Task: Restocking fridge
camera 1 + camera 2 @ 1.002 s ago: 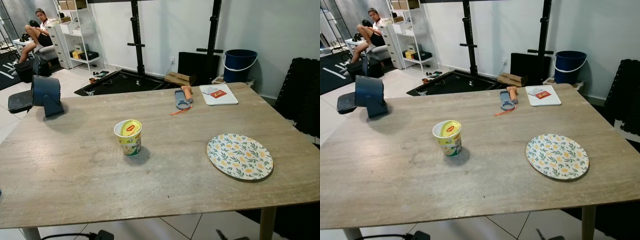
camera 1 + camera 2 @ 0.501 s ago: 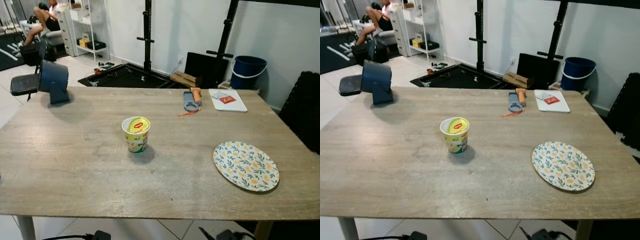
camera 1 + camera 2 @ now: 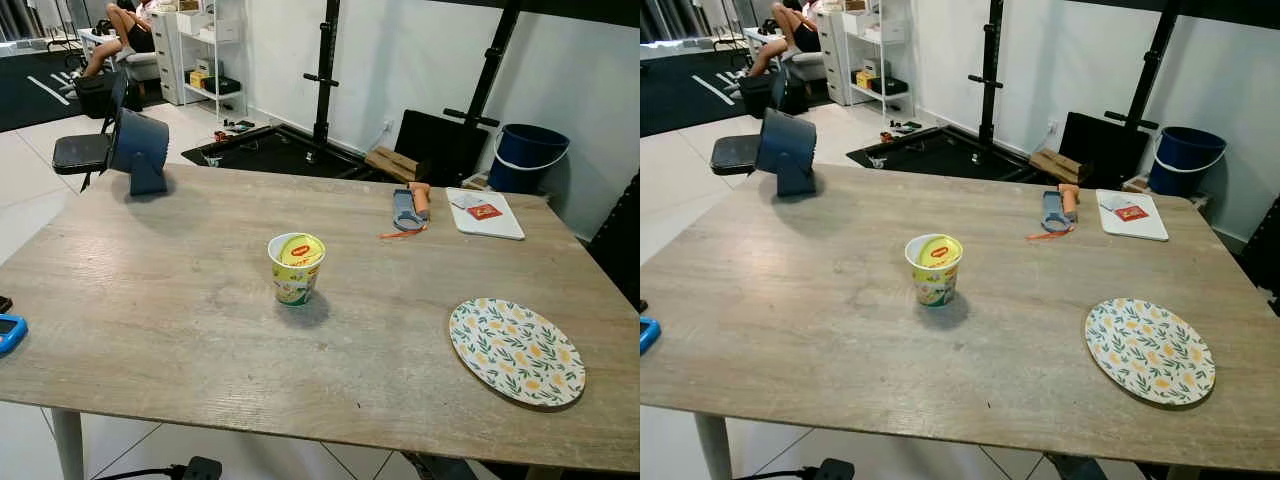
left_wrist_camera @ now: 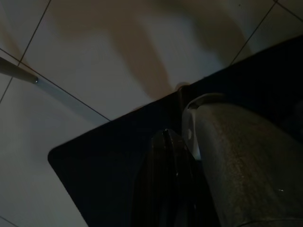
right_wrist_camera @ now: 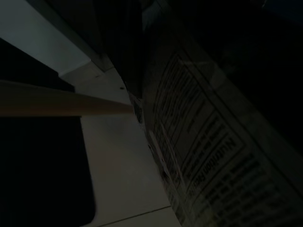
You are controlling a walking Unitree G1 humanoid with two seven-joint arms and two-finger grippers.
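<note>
before me stands a broad grey-brown wood-grain table (image 3: 150, 300). near its middle a yellow and white instant noodle cup (image 3: 296, 268) stands upright, its long axis vertical, the sealed yellow lid with a red logo facing up and tilted slightly toward me. to the right, near the front edge, a round plate with a yellow lemon and green leaf pattern (image 3: 516, 349) lies flat, well apart from the cup. at the far right a white rectangular board (image 3: 486, 214) carries a small red packet (image 3: 485, 211), and just beside it lies a grey tool with an orange handle and orange strap (image 3: 409, 209), its length running away from me. at the far left corner a dark blue desk fan (image 3: 138, 148) stands on the table. a small blue object (image 3: 9, 332) pokes out at the left edge.

beyond, a person (image 3: 125, 28) sits near white shelves (image 3: 205, 45), and a blue bucket (image 3: 527, 158) stands by the wall.

in my left wrist view, my left gripper (image 4: 165, 189) hangs over pale floor tiles (image 4: 85, 52) and a dark mat (image 4: 94, 179); i cannot tell how its fingers stand. my right wrist view is very dark: a carton with a printed nutrition panel (image 5: 203, 146) lies close along my right gripper, lengthwise, but whether the fingers clamp it i cannot tell.
</note>
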